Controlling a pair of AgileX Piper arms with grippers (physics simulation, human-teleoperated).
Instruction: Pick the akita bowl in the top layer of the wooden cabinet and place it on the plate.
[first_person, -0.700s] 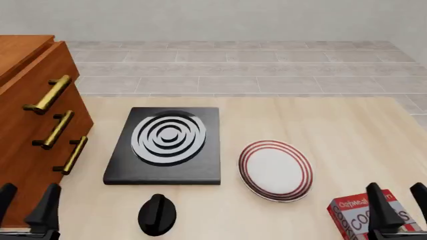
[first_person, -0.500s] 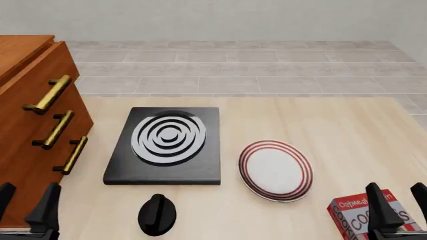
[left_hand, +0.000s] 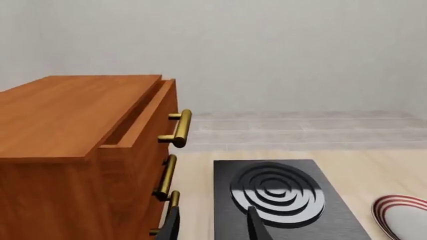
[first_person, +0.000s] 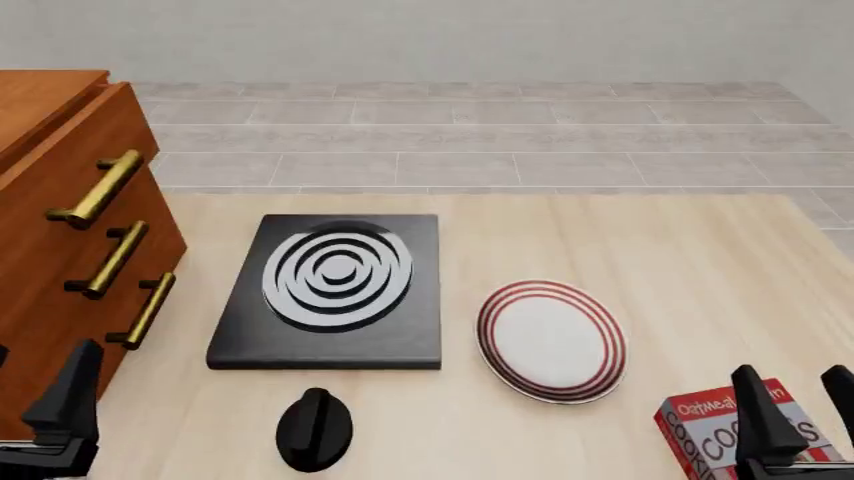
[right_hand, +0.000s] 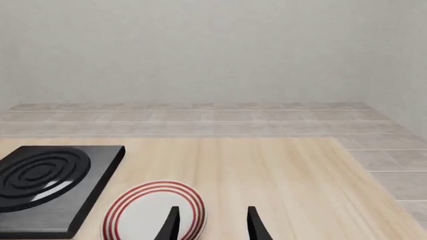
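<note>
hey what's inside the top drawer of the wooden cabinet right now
The top drawer is barely ajar; only a dark slit shows behind its front panel. Its contents are hidden under the cabinet top.

Wooden cabinet (left_hand: 80, 150), top layer (left_hand: 143, 117) ajar

left gripper (first_person: 34, 400): low, fingers parted, empty | right gripper (first_person: 801, 405): low, fingers parted, empty

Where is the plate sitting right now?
In the front view, the plate lies flat on the table right of centre, just right of the black slab, with the cookie box nearer the arms on its right.
</note>
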